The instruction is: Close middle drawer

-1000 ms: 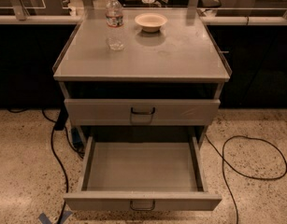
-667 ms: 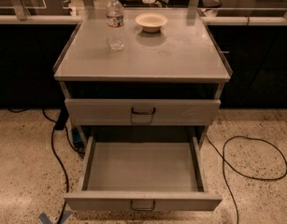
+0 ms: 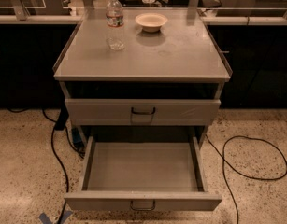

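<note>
The middle drawer [image 3: 110, 201] is pulled far out toward the camera. It is a wide shallow grey tray with nothing inside and a low flat front. Its small dark loop handle [image 3: 143, 205] sits at the centre of the front, near the bottom edge of the view. Above it the taller-fronted upper drawer [image 3: 96, 112] is pushed in, with its handle [image 3: 143, 111] at centre. The lowest drawer is hidden under the open one. My gripper and arm are not in view.
The grey cabinet top [image 3: 180, 55] carries a clear water bottle [image 3: 115, 22] and a small pale bowl [image 3: 151, 21]. Black cables lie on the speckled floor to the left [image 3: 59, 157] and right [image 3: 248, 174]. Blue tape [image 3: 48, 217] marks the floor at bottom left. Dark counters stand behind.
</note>
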`<action>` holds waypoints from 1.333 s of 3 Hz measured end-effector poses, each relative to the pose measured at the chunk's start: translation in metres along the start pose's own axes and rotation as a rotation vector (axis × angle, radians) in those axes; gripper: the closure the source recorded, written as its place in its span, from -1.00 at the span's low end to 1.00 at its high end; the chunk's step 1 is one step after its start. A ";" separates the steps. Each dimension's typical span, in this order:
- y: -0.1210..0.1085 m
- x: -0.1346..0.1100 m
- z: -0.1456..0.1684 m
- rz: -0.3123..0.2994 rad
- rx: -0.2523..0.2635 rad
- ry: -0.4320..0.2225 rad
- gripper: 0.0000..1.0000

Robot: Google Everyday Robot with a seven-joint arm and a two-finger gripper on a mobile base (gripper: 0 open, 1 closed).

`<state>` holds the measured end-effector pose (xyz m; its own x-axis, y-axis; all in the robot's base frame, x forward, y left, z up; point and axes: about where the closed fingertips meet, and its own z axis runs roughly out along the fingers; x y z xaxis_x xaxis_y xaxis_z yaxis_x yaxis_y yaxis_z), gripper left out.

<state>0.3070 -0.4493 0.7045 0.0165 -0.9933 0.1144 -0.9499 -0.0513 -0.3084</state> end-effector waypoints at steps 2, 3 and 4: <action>0.013 -0.031 -0.001 0.130 -0.145 -0.153 -1.00; 0.014 -0.033 0.000 0.132 -0.146 -0.155 -1.00; 0.024 -0.042 0.002 0.171 -0.149 -0.174 -1.00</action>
<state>0.2842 -0.4088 0.6906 -0.1071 -0.9897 -0.0947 -0.9787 0.1217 -0.1654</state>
